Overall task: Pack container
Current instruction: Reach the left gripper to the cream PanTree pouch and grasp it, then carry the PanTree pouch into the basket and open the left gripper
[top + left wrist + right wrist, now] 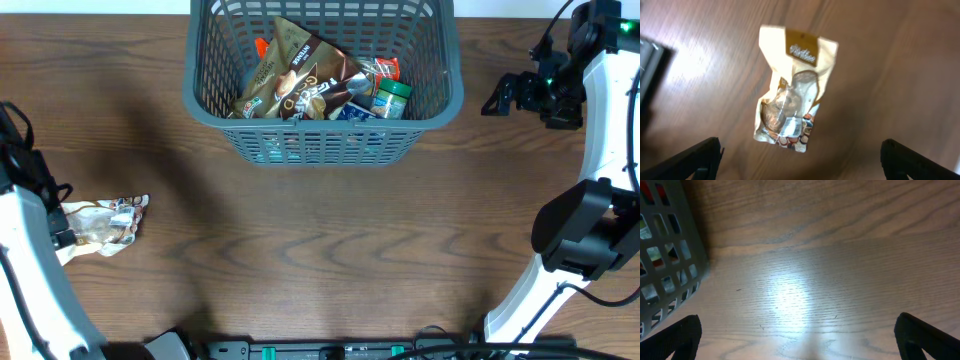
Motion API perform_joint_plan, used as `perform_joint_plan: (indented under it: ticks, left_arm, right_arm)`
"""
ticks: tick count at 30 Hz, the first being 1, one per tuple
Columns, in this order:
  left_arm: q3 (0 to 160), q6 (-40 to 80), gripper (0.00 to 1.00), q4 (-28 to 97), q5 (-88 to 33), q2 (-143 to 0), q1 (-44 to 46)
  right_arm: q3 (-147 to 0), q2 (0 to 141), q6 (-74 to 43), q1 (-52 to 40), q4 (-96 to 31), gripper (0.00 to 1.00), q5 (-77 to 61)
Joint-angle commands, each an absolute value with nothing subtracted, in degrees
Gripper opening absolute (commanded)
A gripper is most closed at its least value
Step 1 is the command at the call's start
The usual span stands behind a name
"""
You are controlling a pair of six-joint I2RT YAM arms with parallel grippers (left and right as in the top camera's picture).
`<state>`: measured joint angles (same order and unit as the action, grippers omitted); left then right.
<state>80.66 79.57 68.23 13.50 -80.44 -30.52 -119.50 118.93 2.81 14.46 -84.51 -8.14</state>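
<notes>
Sitting at the top centre of the overhead view, the container (pixel 320 118) rests on the wooden table (pixel 320 250) with its far edge cut off by the top of the frame. It already holds a jumble of goods: brown printed snack bags (pixel 300 80) leaning across the middle, a green-lidded jar (pixel 392 98) toward its right side, and a bit of orange packaging (pixel 262 47) at the upper left. The right gripper (pixel 497 98) hovers at the upper right of the overhead view, just off the container's right wall and not touching it. Its jaws are spread wide and empty, and in the right wrist view the two dark fingertips (pixel 675 337) sit at the bottom corners over bare wood, with a corner of the lattice wall at the left edge. A cream snack pouch (pixel 100 222) with a brown header band and a clear window lies flat at the left edge of the overhead view, well apart from the container. The left gripper (pixel 805 162) hangs over it — jaws released and fully parted, grasping nothing. In the left wrist view the pouch lies in the centre, above and between the two fingertips, clear of both.
</notes>
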Motion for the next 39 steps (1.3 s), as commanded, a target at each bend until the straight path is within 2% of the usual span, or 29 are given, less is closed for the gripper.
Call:
perform_joint_plan:
  ticks: [1,8,20,25,29,32,33,37,38,39]
  left_arm:
    - [76.3,81.7,0.98,65.8,7.9,-84.8,-33.0]
    - [75.5,72.9,0.99,62.5,6.6,-97.2,-35.6]
    - [75.5,68.3,0.99,57.8,6.9,-112.3,-37.0]
    - [75.5,59.1,1.00,52.7,7.0,-117.1,-36.9]
    - [75.5,50.5,0.89,49.7,7.0,-119.9,-36.9]
    - [75.5,44.5,0.68,47.8,7.0,-120.8,-36.9]
    - [75.5,43.1,0.63,47.3,7.0,-120.9,-36.9]
    - [75.5,42.0,0.62,47.0,7.0,-120.9,-36.9]
    - [75.5,42.0,0.57,47.0,7.0,-120.9,-36.9]
    - [75.5,42.0,0.48,47.0,7.0,-120.9,-36.9]
  right_arm:
    - [-119.5,119.4,3.7,13.8,-84.7,0.99,-8.4]
    - [-119.4,119.4,3.7,13.8,-84.7,0.99,-8.4]
    - [-119.5,119.4,3.7,13.8,-84.7,0.99,-8.4]
    - [-119.5,119.4,3.7,13.8,-84.9,0.99,-8.2]
    - [-119.4,119.4,3.7,13.8,-85.0,0.99,-7.2]
    - [-119.4,119.4,3.7,13.8,-85.1,0.99,-7.0]
    - [-119.4,119.4,3.7,13.8,-85.1,0.99,-6.8]
    - [-119.5,119.4,3.7,13.8,-85.1,0.99,-6.6]
    - [-119.5,119.4,3.7,13.8,-85.1,0.99,-6.6]
    - [-119.5,119.4,3.7,13.8,-85.1,0.99,-6.6]
